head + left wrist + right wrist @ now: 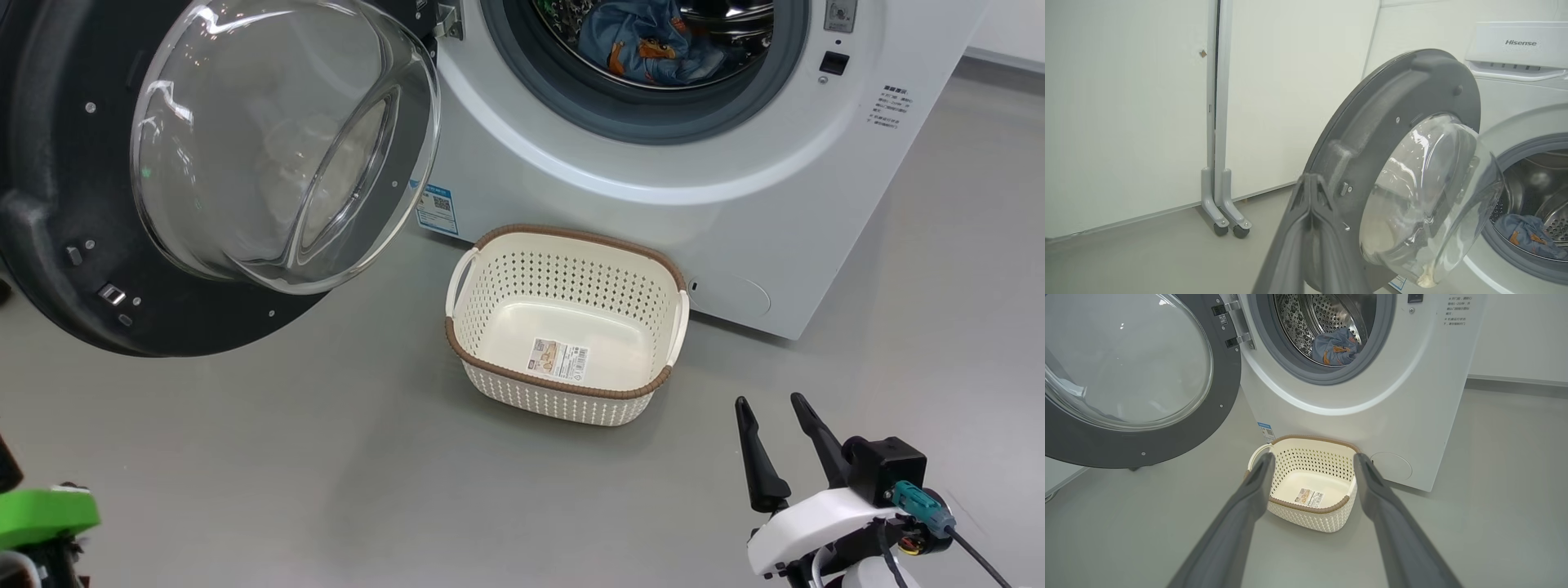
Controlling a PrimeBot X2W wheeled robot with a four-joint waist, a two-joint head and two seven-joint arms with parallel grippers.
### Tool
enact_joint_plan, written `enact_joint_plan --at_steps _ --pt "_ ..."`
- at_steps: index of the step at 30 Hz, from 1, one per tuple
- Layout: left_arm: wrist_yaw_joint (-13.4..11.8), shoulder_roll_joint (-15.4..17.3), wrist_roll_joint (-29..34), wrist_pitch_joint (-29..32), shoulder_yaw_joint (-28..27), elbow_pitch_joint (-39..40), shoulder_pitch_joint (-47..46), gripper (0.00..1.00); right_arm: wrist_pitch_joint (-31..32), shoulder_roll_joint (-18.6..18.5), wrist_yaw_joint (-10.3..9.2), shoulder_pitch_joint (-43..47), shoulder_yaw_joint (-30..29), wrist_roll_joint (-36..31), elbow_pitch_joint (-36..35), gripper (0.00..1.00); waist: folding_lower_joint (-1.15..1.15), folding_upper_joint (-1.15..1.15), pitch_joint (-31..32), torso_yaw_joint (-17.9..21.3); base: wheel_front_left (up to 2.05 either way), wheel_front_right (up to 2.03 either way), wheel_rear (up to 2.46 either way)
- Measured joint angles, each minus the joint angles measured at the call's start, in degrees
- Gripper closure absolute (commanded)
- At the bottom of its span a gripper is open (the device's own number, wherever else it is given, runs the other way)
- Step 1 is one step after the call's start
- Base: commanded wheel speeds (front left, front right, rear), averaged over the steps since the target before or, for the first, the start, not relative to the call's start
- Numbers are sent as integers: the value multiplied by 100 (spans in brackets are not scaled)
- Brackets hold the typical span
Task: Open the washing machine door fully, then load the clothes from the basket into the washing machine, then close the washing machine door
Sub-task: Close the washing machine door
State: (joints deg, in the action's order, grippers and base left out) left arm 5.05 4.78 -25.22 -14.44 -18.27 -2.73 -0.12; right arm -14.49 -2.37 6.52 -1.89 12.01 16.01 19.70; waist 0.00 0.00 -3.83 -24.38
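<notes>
The white washing machine [735, 204] stands with its round black door [49, 163] swung wide to the left, the clear glass bowl [277, 147] bulging out. Blue printed clothes [645, 45] lie inside the steel drum, also in the right wrist view [1337, 347] and the left wrist view [1529, 234]. The cream basket [563, 237] sits on the floor in front of the machine, with just a label in its bottom. My left gripper [1310, 179] is shut on nothing, its tips near the door's [1372, 122] inner rim. My right gripper [771, 404] is open, low right, short of the basket [1310, 514].
Grey floor [326, 457] spreads around the basket. A white wall panel on a castered grey stand [1224, 212] is behind the open door. A round hatch [731, 296] sits low on the washer's front.
</notes>
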Motion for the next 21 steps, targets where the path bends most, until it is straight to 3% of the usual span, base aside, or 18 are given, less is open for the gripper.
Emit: enact_joint_plan --at_steps 10,21 --pt "149 213 -668 -1 -202 -103 -593 100 0 0 0 -1 62 0 -1 0 0 0 -69 28 0 0 0" --pt "174 423 -2219 157 -823 -513 -1400 100 0 -4 0 -59 96 0 -1 0 0 0 -171 132 0 0 0"
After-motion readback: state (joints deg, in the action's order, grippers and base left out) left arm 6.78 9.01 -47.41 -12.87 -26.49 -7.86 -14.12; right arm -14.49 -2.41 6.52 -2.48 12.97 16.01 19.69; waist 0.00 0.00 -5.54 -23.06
